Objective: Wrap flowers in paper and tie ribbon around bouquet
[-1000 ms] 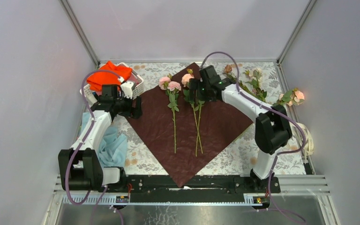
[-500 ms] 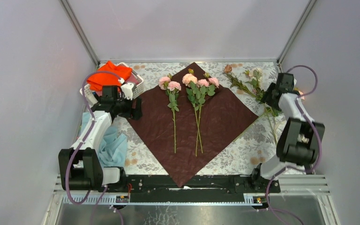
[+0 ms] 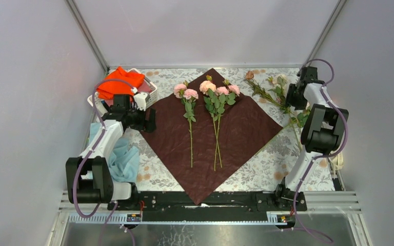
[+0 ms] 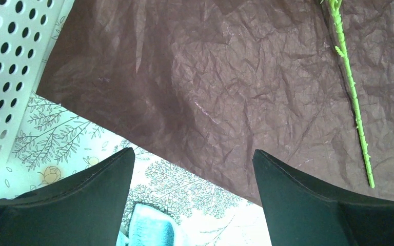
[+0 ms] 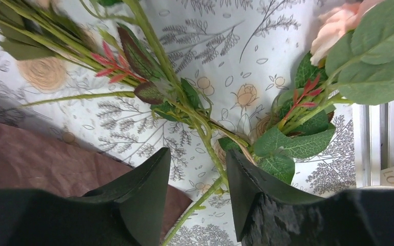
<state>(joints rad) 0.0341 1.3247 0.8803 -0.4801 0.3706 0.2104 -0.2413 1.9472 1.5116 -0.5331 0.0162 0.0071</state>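
Here — flower stem point(image 5: 205, 136) inside the right gripper point(image 5: 197, 154).

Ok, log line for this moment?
left gripper: open, over paper edge | right gripper: closing, astride loose flower stem beside paper | flowers: laid on paper | wrap: not started

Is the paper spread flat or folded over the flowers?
Spread flat: the paper lies open as a diamond, flowers uncovered on top.
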